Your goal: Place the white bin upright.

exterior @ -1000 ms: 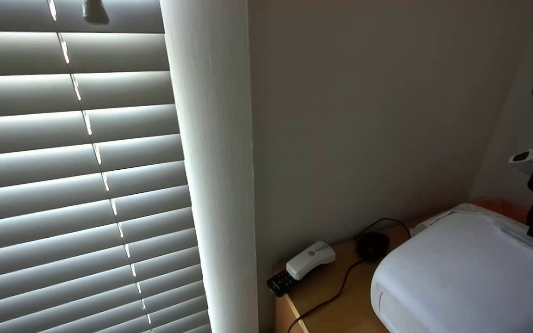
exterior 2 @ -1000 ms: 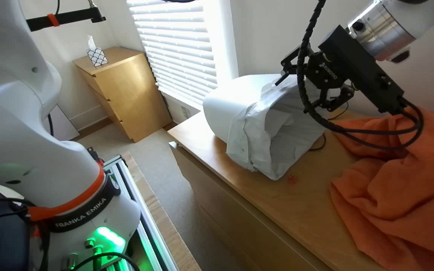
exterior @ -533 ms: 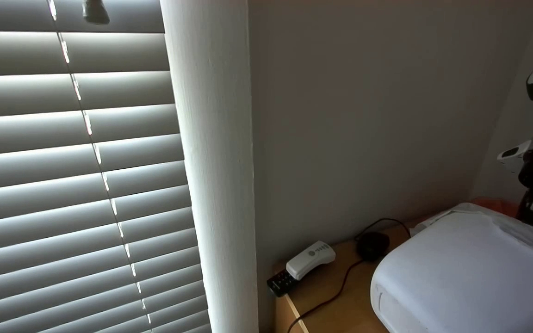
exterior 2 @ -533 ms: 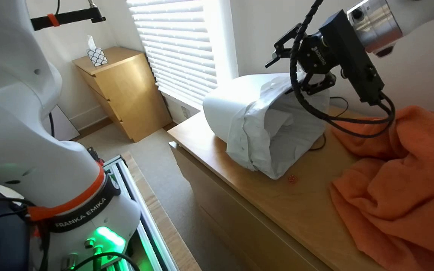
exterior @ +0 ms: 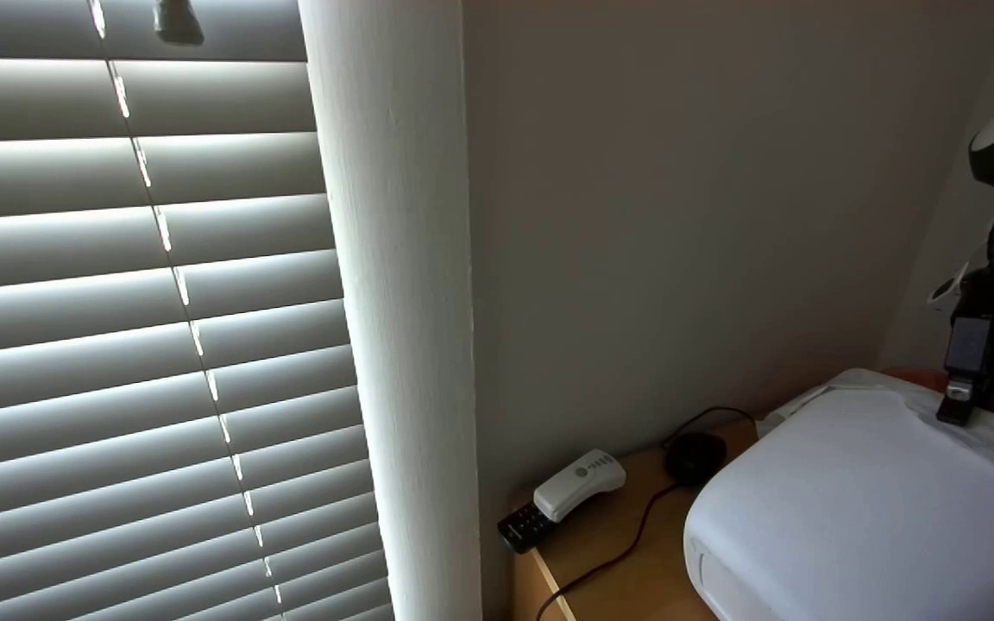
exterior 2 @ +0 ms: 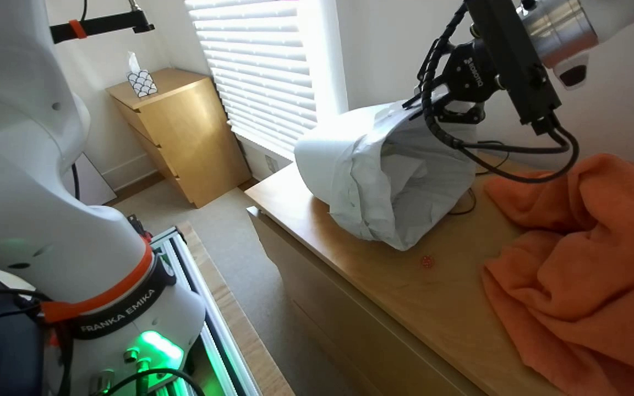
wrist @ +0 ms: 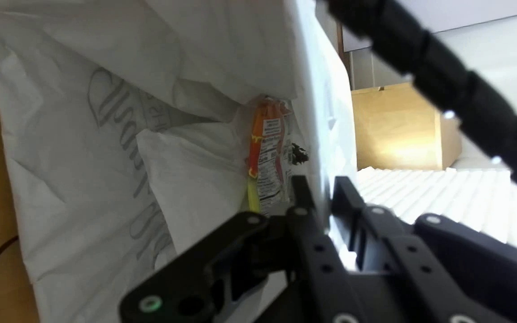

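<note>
White bin (exterior 2: 334,144): tipped over on its side on the bench (exterior 2: 432,308), closed end toward the window blinds (exterior 2: 256,60), mouth facing the orange cloth (exterior 2: 586,264) side.
End effector (wrist: 325,193): jaws narrow, holding the bin's upper rim — one finger (wrist: 303,193) inside the mouth, its partner outside, rim and liner pinched between.
Liner (exterior 2: 369,203): crinkled, translucent white, folded out over the rim; grey lettering on it in the wrist view.
Lower rim: I cannot tell whether it touches the bench.
Bin contents: a wrapper (wrist: 269,152), orange and red with a white printed panel, deep inside.
Red disc (exterior 2: 426,262): small, on the bench near the mouth.
Remotes: white remote (exterior: 579,485) lying across a black remote (exterior: 521,528) at the bench corner.
Corded device (exterior: 694,459): round, black, just beside the bin, against the wall side.
Arm base (exterior 2: 130,330): green light glowing.
Far corner: tissue box (exterior 2: 142,83) on a wooden chest of drawers (exterior 2: 207,148) — well apart from the bin.
</note>
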